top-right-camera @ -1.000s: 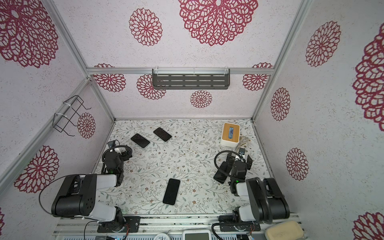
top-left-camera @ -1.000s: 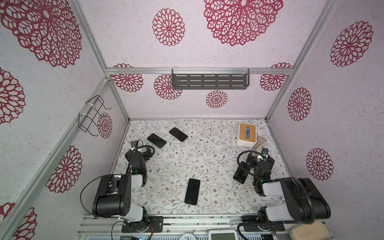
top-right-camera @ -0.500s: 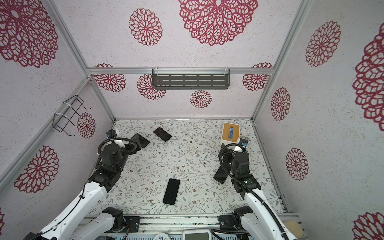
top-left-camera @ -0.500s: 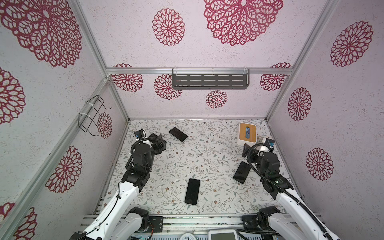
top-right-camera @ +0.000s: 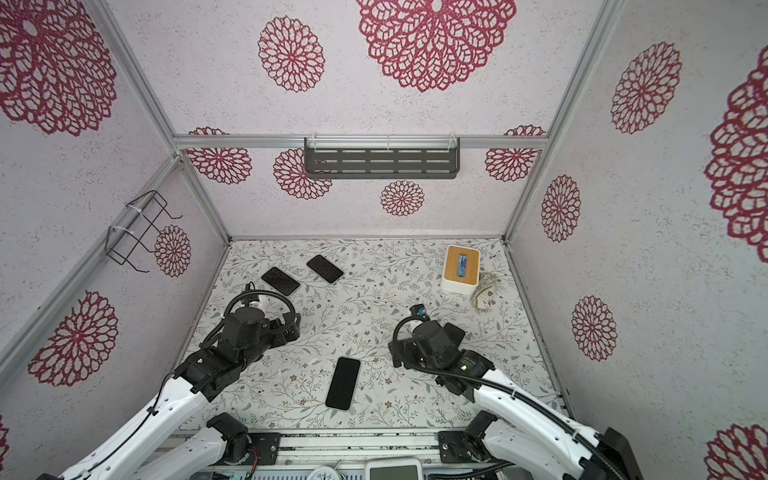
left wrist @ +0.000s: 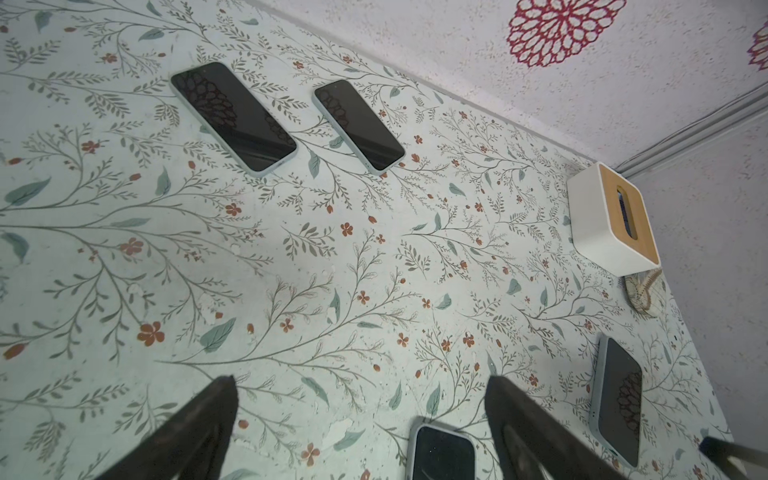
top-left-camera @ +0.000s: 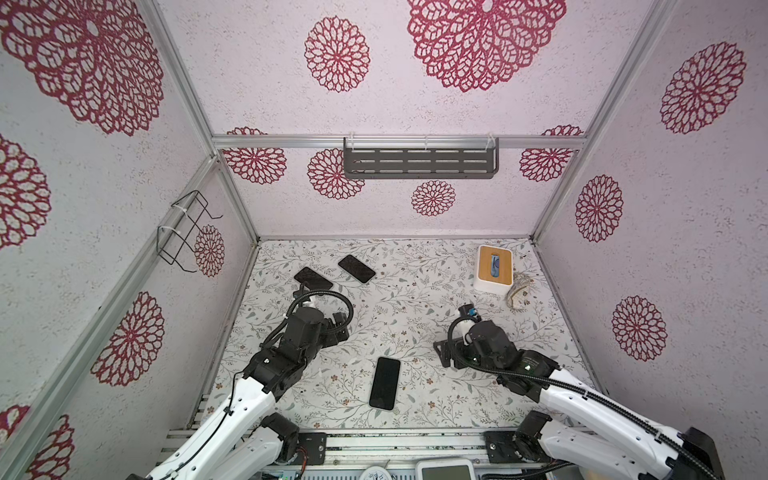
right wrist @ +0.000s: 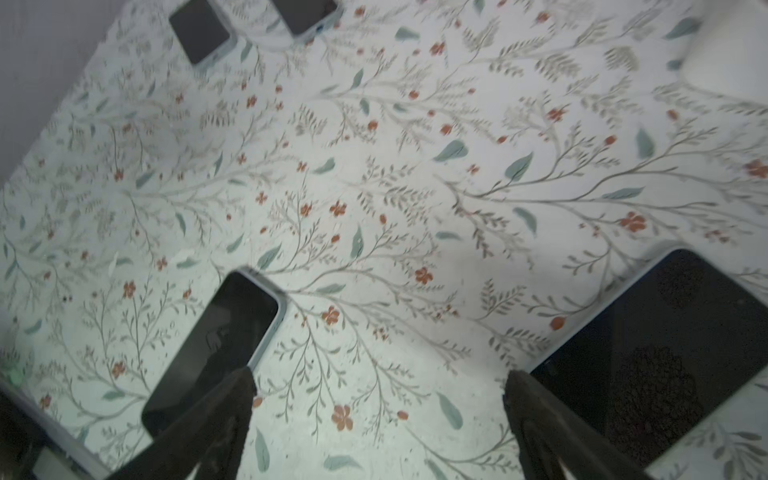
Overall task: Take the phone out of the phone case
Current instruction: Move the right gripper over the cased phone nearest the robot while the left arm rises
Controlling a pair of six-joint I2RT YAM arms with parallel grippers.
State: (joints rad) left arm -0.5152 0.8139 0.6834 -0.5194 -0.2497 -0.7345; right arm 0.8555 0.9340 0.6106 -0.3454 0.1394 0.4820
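Several dark-screened phones in pale cases lie flat on the flowered table point(top-left-camera: 415, 307). One cased phone point(top-left-camera: 385, 382) point(top-right-camera: 343, 383) lies near the front middle, between my two arms. My left gripper point(top-left-camera: 337, 328) point(left wrist: 360, 384) hovers open to its left, with that phone's end point(left wrist: 442, 453) showing low between the fingers. My right gripper point(top-left-camera: 443, 353) point(right wrist: 379, 378) hovers open to its right, close by the phone on the right. In the right wrist view the middle phone point(right wrist: 216, 349) lies beside one finger and another cased phone point(right wrist: 665, 353) beside the other. Neither gripper touches a phone.
Two more cased phones point(top-left-camera: 313, 278) point(top-left-camera: 356, 268) lie at the back left. A white tissue box with a wooden lid point(top-left-camera: 493, 268) stands at the back right, a patterned cloth point(top-left-camera: 519, 293) beside it. Walls enclose three sides.
Both arms have swung in from the sides of the table toward the front middle. The right arm now covers the phone on the right.
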